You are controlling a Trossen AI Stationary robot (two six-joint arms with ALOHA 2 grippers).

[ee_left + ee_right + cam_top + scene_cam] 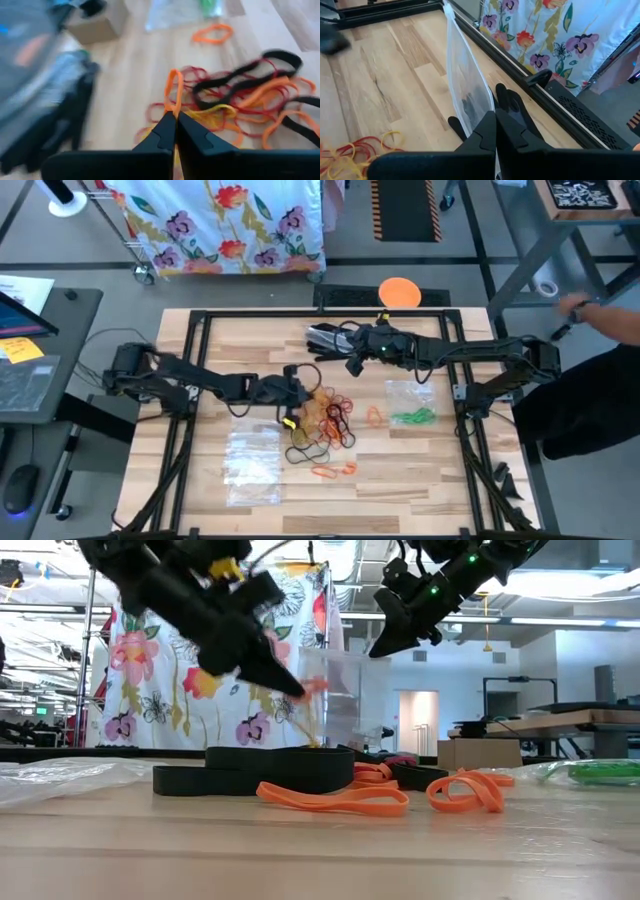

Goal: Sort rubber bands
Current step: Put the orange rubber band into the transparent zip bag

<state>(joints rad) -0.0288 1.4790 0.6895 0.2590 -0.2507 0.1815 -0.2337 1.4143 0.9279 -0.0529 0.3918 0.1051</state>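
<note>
The left gripper (176, 116) is pressed together on a thin orange rubber band (173, 92), which stands up as a narrow loop from between its dark fingertips. In the high view this gripper (297, 398) sits just left of centre of the frame, at the left edge of the pile of rubber bands (330, 420). In the low view it (295, 690) hangs above the table at centre left, the pinched band showing as a pale orange smear at its tip.

The right gripper (495, 116) is also clamped, holding the edge of a clear plastic bag (465, 85) that rises as a thin upright sheet from its fingers. In the high view it (352, 363) lies at upper centre, next to a black glove (328, 338); the glove (517, 112) also shows right behind the bag in the right wrist view.

The pile is a tangle of red, yellow, orange and black loops at the middle of the wooden table (420, 470). A few orange bands (333, 471) lie apart below it, and one orange band (374, 417) to its right. Green bands (413, 418) lie on a second clear bag (410, 393) at centre right. A third clear bag (252, 465) lies flat at lower left.

A person's hand (578, 307) shows at the upper right edge, off the table.
</note>
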